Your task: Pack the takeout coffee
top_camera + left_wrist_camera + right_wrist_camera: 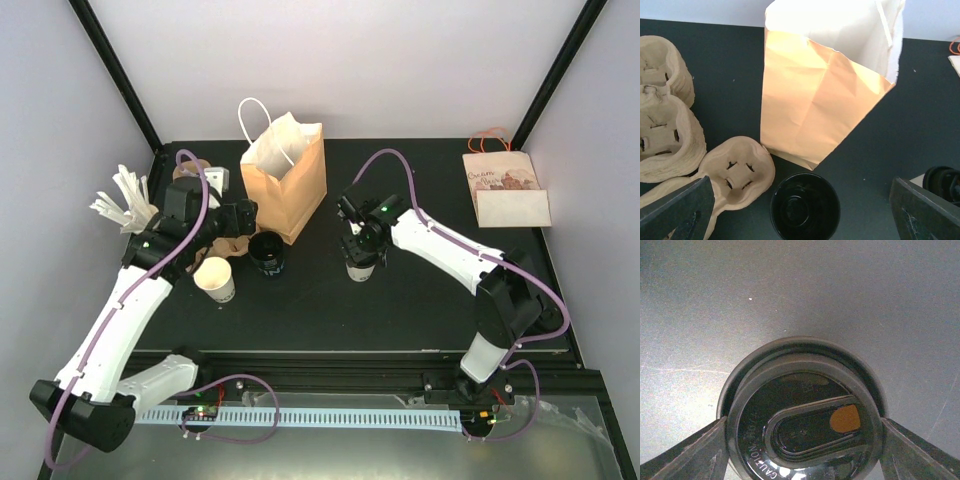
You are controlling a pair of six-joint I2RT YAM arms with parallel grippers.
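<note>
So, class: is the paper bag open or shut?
Open. The bag stands upright, mouth spread wide; the left wrist view shows its pale inside.

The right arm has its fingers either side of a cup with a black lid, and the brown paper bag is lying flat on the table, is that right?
Not quite: the brown paper bag stands upright with its mouth open, as the left wrist view shows. The right gripper does have its fingers either side of the lidded cup.
</note>
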